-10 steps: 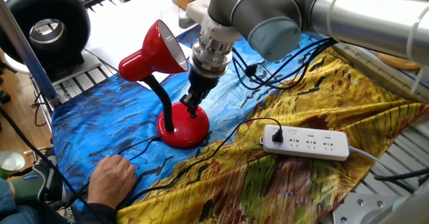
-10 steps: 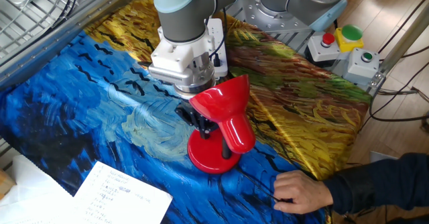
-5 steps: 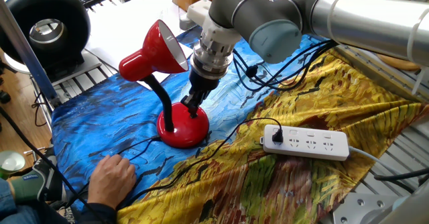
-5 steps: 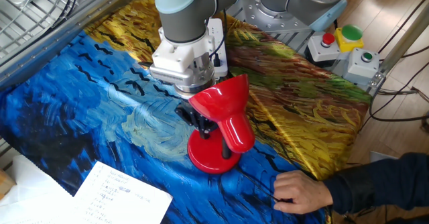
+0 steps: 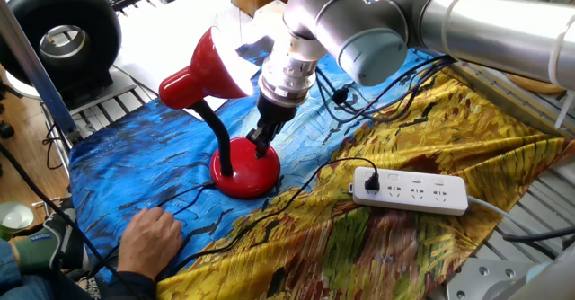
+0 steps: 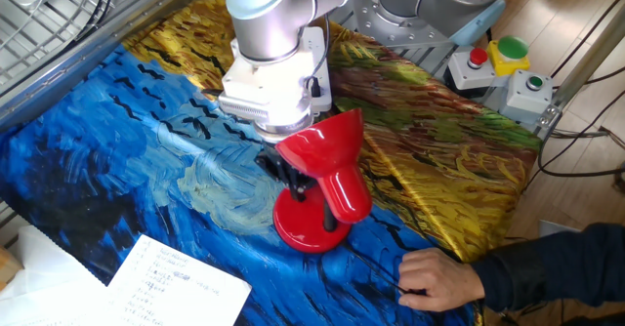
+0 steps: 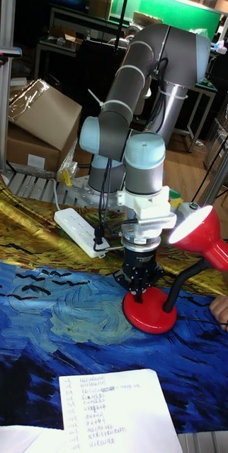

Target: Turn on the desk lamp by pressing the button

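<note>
The red desk lamp stands on the blue part of the painted cloth, its round base (image 5: 244,172) low and its cone shade (image 5: 193,74) up on the black neck. Inside, the shade glows bright white (image 7: 192,228). My gripper (image 5: 259,144) points down at a slight tilt onto the top of the base (image 7: 151,313), fingertips together at the red surface (image 7: 140,293). The button is hidden under the fingertips. In the other fixed view the shade (image 6: 332,165) covers most of the gripper (image 6: 290,178).
A white power strip (image 5: 411,190) with a plugged cord lies on the yellow cloth to the right. A person's hand (image 5: 148,237) rests near the lamp's cable. Black cables (image 5: 377,89) run behind the arm. A handwritten sheet (image 7: 117,410) lies at the cloth's front.
The inside of the lamp's shade has gone bright white and throws light on the surface behind it. The arm's wrist has shifted slightly down; the lamp stays put.
</note>
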You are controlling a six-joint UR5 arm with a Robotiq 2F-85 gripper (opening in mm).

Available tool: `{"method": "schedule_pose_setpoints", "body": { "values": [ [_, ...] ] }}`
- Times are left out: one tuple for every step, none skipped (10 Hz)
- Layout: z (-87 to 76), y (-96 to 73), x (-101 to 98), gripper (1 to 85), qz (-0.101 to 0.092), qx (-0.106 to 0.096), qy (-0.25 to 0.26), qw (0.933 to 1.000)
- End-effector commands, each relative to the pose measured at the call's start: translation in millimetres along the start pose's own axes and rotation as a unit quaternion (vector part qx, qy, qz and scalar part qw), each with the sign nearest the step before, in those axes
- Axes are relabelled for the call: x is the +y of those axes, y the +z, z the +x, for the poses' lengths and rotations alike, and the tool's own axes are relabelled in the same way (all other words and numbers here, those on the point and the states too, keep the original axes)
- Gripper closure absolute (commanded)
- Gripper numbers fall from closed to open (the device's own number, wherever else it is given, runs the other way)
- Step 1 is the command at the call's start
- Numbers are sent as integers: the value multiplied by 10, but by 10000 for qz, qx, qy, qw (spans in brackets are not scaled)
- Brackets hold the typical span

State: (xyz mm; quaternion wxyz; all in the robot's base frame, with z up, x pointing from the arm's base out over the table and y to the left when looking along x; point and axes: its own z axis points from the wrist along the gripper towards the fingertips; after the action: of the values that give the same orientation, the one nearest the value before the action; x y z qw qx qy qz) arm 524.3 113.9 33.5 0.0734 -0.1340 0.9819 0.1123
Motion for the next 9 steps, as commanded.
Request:
{"method": "schedule_pose_setpoints", "body": {
  "values": [
    [77,-268,0,843,5,165,-67,9998],
    [118,-373,-57,843,76,244,-143,9996],
    [153,-456,-177,843,257,301,-199,9990],
    [209,-562,-359,843,523,391,-325,9973],
    [264,-686,-531,843,706,462,-473,9953],
    [315,-828,-716,843,811,498,-645,9934],
    [350,-938,-904,843,935,481,-831,9910],
    [397,-1028,-1060,843,1032,480,-936,9891],
    [422,-1083,-1142,843,1067,429,-883,9894]
  ]
}}
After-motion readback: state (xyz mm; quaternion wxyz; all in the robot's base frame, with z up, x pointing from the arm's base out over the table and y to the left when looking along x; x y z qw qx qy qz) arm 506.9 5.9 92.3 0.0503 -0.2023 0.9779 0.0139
